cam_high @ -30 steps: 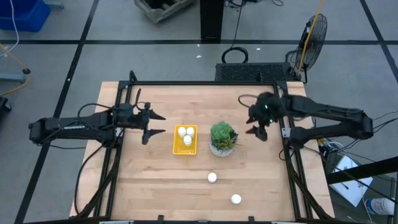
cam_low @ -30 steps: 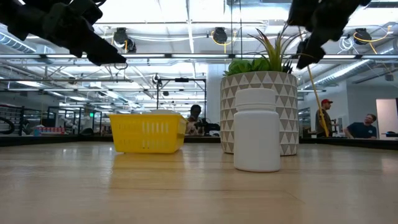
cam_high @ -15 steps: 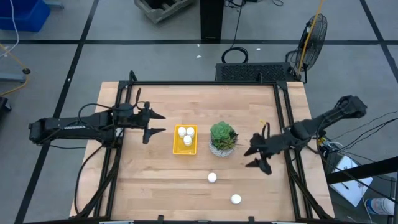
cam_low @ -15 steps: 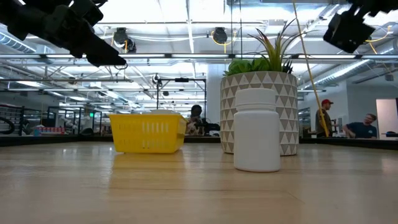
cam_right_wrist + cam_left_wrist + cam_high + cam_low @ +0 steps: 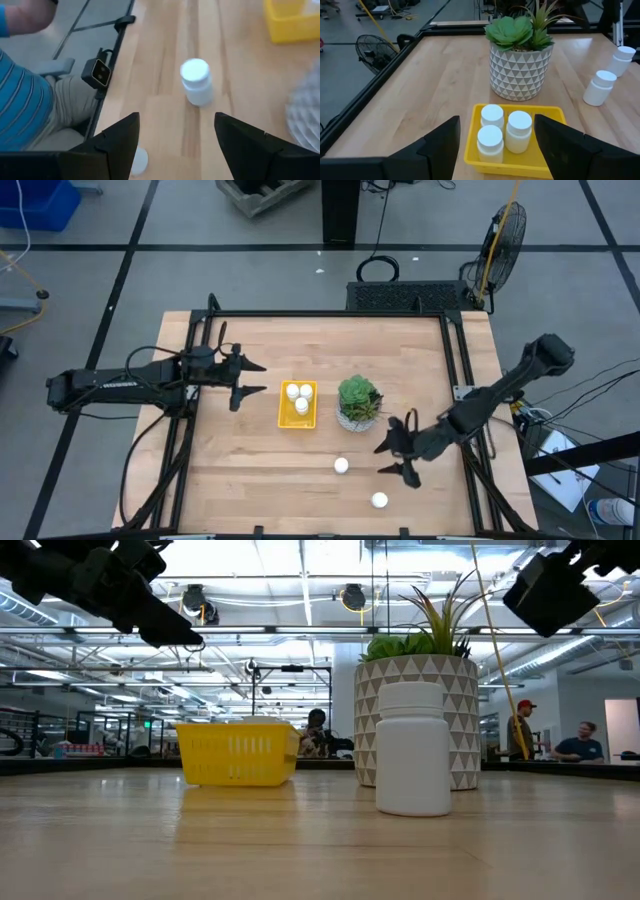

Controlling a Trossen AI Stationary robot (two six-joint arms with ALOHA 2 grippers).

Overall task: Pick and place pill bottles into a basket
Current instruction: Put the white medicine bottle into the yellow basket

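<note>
Three pill bottles (image 5: 298, 397) sit inside the yellow basket (image 5: 311, 418), packed close together, so by my count more than half the job is done. Two remain out on the bare table (image 5: 250, 480): one bottle (image 5: 341, 466) lies in front of the potted plant (image 5: 359, 401), between the plant and the near edge, and the other bottle (image 5: 379, 501) stands farther toward the near right corner, well apart from the basket.

My right gripper (image 5: 393, 459) hangs above the table just beside those two loose bottles, its fingers spread apart and holding nothing. From my right wrist, I see the nearer bottle (image 5: 196, 81) upright on the wood ahead of my open fingers, and the cap of the second one (image 5: 138, 159) peeks in beside one finger. I judge this bottle to be my next pick: I need to come down around it, close, lift and carry it past the plant to the basket.

My left gripper (image 5: 252, 380) waits beside the basket on its far-from-plant side, fingers apart and empty, looking over the three bottles already delivered.

Room in the basket looks tight to me; the last two must go in the free end.
</note>
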